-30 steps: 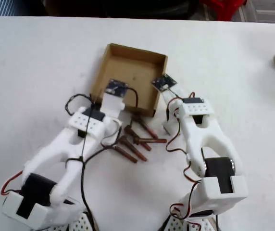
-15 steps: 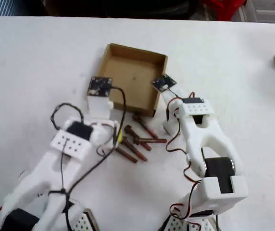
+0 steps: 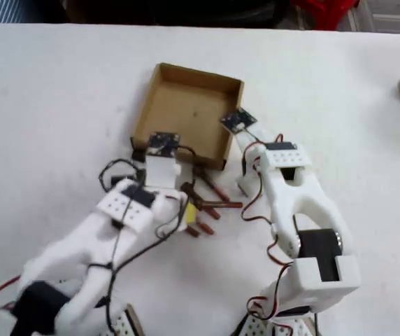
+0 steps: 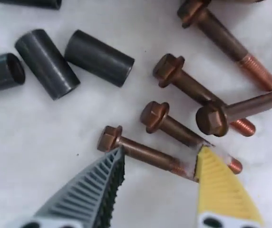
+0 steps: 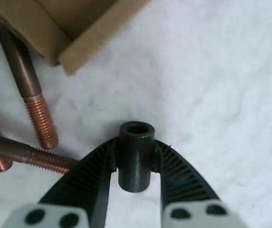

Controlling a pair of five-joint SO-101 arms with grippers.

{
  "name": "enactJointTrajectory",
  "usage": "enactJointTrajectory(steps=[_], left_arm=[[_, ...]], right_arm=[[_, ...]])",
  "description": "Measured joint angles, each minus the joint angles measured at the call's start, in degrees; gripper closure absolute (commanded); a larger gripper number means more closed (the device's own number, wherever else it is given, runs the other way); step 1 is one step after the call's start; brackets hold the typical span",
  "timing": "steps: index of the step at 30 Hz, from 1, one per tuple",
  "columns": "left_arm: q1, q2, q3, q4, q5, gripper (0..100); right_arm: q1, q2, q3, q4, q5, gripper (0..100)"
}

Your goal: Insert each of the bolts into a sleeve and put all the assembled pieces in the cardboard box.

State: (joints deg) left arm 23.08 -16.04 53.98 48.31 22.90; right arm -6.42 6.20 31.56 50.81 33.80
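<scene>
Over bolts (image 4: 193, 90), left end effector (image 4: 160, 153) gapes.

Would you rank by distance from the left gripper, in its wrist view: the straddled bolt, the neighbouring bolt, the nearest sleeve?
1. Straddled bolt, between the left gripper's fingers.
2. Neighbouring bolt, alongside.
3. Nearest sleeve, beyond the bolt heads.

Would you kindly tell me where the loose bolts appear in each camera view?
High view: bolts between the arms, beside the cardboard box.
Left wrist view: bolts just beyond the left gripper.
Right wrist view: bolts beside the box corner.
Shared landmark: the box.
</scene>
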Motion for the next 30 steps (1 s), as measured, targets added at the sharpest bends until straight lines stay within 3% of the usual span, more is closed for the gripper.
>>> enactJointTrajectory(steps=[9, 16, 25, 30], left_arm=[[0.44, 10.11, -9.76, 4.75, 0.26, 74], [-0.18, 10.2, -9.85, 4.75, 0.35, 83], [-0.53, 4.4, -6.59, 5.45, -1.14, 80], [-4.57, 1.85, -4.57, 4.57, -3.78, 80]], right_arm=[[-0.62, 0.18, -0.18, 0.0, 0.0, 98.1], [-0.62, 0.18, -0.18, 0.0, 0.0, 98.1], [-0.62, 0.18, -0.18, 0.0, 0.0, 98.1], [-0.62, 0.18, -0.18, 0.0, 0.0, 98.1]])
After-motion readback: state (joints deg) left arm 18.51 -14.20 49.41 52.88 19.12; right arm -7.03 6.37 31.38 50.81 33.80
